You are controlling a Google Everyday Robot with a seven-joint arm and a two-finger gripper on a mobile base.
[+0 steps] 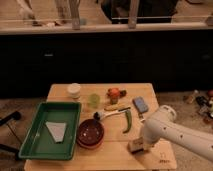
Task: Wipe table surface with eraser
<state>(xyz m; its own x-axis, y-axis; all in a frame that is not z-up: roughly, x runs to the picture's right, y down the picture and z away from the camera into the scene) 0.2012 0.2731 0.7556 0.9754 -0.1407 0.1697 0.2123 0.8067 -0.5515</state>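
Observation:
The light tan slatted table surface (pixel 112 155) fills the lower middle of the camera view, with a small dark logo (pixel 164 161) near its front right corner. The white arm comes in from the right and its gripper (pixel 138 145) is down at the tabletop near the front right. A small block with a tan top, the eraser (pixel 134 146), sits under the gripper on the wood. The arm hides much of it.
A green tray (pixel 35 145) with a grey cloth stands at the left. A red bowl (pixel 90 133), a green pepper (pixel 127 121), a brush (pixel 111 112), a blue-grey block (pixel 140 104), a white cup (pixel 74 90), a green cup (pixel 94 99) and an orange item (pixel 114 93) lie behind.

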